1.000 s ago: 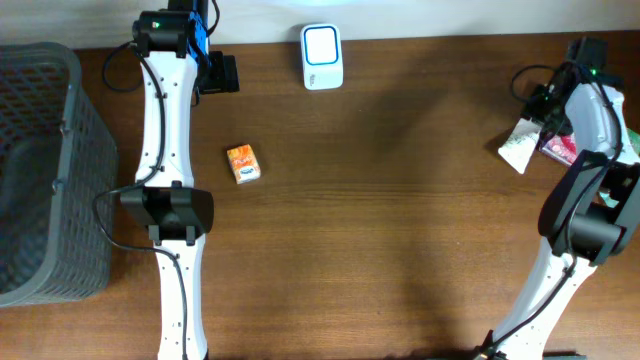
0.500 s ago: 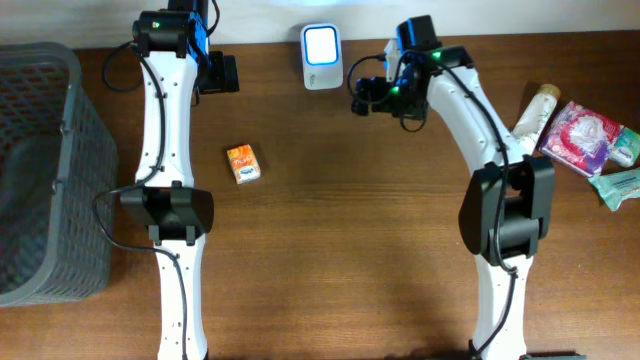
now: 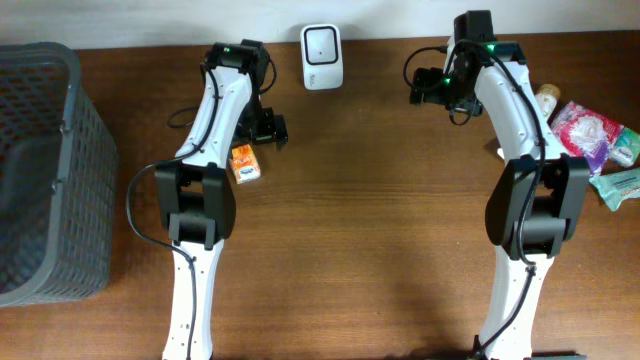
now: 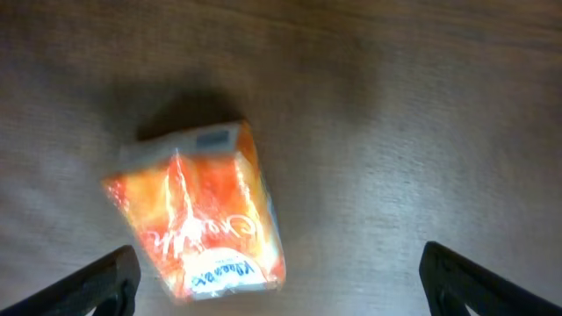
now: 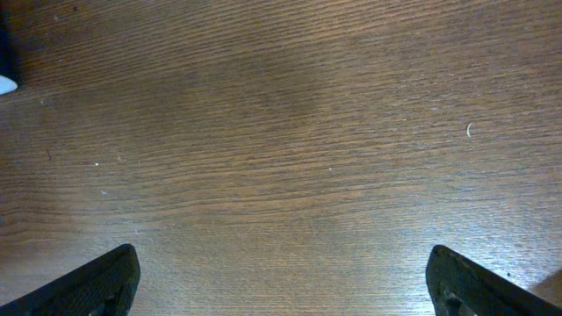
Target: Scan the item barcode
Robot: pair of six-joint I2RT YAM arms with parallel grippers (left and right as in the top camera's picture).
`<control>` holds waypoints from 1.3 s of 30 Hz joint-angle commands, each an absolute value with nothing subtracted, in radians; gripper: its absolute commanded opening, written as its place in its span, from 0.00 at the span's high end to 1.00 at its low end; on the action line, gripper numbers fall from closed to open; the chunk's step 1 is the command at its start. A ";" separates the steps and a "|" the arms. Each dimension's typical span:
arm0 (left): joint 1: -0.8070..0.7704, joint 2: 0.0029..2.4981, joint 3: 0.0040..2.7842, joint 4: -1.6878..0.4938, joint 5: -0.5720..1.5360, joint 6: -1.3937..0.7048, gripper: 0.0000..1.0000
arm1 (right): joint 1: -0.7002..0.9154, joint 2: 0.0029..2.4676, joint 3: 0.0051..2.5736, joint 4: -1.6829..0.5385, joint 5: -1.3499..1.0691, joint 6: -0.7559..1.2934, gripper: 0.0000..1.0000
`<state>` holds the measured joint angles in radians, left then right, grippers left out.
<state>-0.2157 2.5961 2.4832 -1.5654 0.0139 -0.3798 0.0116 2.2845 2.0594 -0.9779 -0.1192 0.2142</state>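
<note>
A small orange packet (image 3: 245, 163) lies flat on the wooden table, left of centre. In the left wrist view the packet (image 4: 198, 215) shows white lettering on its near end and sits toward the left finger. My left gripper (image 3: 268, 128) hovers just above and to the right of it, open (image 4: 281, 285), not touching it. The white scanner (image 3: 322, 57) stands at the back edge. My right gripper (image 3: 425, 85) hangs to the right of the scanner, open over bare wood (image 5: 281, 281), with nothing between its fingers.
A grey mesh basket (image 3: 40, 170) fills the left edge of the table. At the far right lie a pink packet (image 3: 585, 130), a bottle (image 3: 545, 100) and a green packet (image 3: 620, 185).
My left arm swung from the back left corner down over the orange packet. My right arm came from the pile at the far right toward the scanner, then drew back a little to the right.
</note>
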 commanded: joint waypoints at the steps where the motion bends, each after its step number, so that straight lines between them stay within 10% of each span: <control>1: -0.210 2.586 2.354 -1.461 -0.015 -0.434 0.13 | 0.011 2.281 2.064 -0.980 -0.107 0.225 0.01; 6: -0.255 2.586 2.285 -1.372 0.004 -0.428 1.00 | 0.011 2.281 2.064 -0.980 -0.107 0.224 0.01; 13: -0.446 2.585 2.431 -1.367 0.386 -0.252 0.89 | 0.011 2.281 2.064 -0.980 -0.107 0.224 0.01; 15: -0.493 2.585 2.562 -1.402 0.382 -0.150 0.11 | 0.011 2.281 2.064 -0.980 -0.107 0.224 0.01; 16: -0.491 2.585 2.621 -1.428 0.368 -0.150 0.01 | 0.011 2.281 2.064 -0.980 -0.107 0.225 0.01; 20: -0.308 2.584 2.975 -1.623 0.244 -0.152 0.03 | 0.011 2.281 2.064 -0.980 -0.107 0.225 0.01; 21: -0.280 2.584 2.976 -1.652 0.239 -0.152 0.09 | 0.011 2.281 2.064 -0.980 -0.107 0.224 0.01; 22: -0.239 2.590 2.962 -1.689 0.244 -0.151 0.36 | 0.011 2.281 2.064 -0.980 -0.107 0.224 0.01; 24: -0.227 2.591 2.860 -1.689 0.309 -0.150 0.45 | 0.011 2.281 2.064 -0.980 -0.107 0.224 0.02; 30: -0.328 2.592 2.423 -1.534 0.598 0.024 0.47 | 0.011 2.281 2.064 -0.980 -0.107 0.224 0.01; 33: -0.342 2.592 2.372 -1.482 0.674 0.104 0.27 | 0.011 2.281 2.064 -0.980 -0.107 0.225 0.01; 39: -0.364 2.592 2.231 -1.332 0.674 0.103 0.68 | 0.011 2.281 2.064 -0.980 -0.107 0.224 0.01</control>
<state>-0.3634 2.6015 2.2498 -1.3506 0.6525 0.0891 0.0116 2.2845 2.0594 -0.9802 -0.1196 0.2138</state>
